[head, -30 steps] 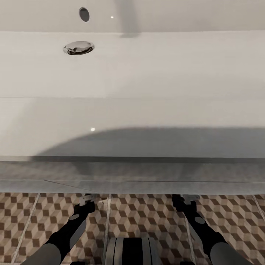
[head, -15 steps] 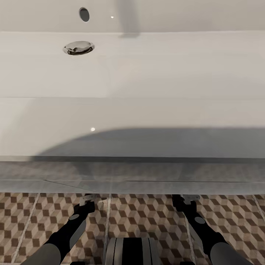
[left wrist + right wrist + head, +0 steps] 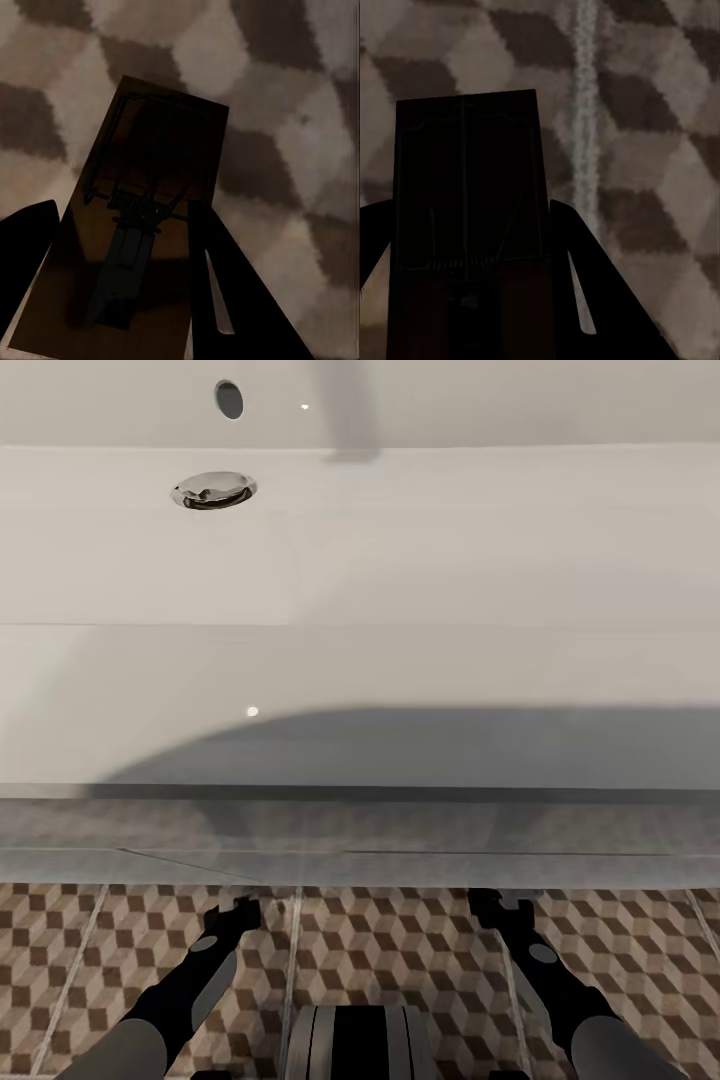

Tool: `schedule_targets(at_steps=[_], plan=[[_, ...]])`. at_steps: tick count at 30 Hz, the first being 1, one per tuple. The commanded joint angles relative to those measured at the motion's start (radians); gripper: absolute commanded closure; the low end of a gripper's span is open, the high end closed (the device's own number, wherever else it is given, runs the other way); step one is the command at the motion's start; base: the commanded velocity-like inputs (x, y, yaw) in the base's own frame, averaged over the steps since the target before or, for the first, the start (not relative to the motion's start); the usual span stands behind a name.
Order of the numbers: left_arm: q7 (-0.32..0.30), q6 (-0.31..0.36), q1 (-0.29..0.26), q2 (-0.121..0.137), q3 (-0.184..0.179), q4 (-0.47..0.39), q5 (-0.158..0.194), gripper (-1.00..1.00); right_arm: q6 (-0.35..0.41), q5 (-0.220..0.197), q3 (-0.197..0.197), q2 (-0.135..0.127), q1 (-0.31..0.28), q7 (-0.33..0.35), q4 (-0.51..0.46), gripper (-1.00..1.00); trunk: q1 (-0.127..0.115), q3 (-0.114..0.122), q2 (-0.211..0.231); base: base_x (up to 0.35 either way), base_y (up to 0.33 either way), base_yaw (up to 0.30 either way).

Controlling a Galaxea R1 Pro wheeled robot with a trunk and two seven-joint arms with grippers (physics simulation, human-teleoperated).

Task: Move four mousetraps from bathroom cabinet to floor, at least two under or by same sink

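Both arms are hanging low in front of the bathroom sink (image 3: 400,560), and each wrist cam shows a mousetrap sitting between dark jaws over the bathroom floor (image 3: 400,950). The left gripper (image 3: 243,910) looks closed on the left mousetrap (image 3: 142,232), and the right gripper (image 3: 492,905) on the right mousetrap (image 3: 465,225), though I can't tell if either board touches the tiles yet. My guess is they're held right at the vanity's foot so both land next to the same sink.
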Motion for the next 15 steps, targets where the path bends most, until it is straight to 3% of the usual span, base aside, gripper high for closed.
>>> schedule_targets(at_steps=[1, 15], plan=[[0.007, -0.002, 0.0, 0.0, -0.008, -0.007, 0.01, 1.0, -0.003, -0.003, 0.0, 0.0, 0.0, 0.0, -0.007, 1.0, 0.0, -0.001, 0.0, 0.0, 0.0, 0.0], [0.009, -0.003, 0.0, -0.002, -0.007, -0.016, 0.012, 1.0, -0.002, -0.004, 0.0, 0.001, 0.0, 0.0, -0.014, 1.0, 0.0, -0.004, 0.0, 0.0, 0.0, 0.0]])
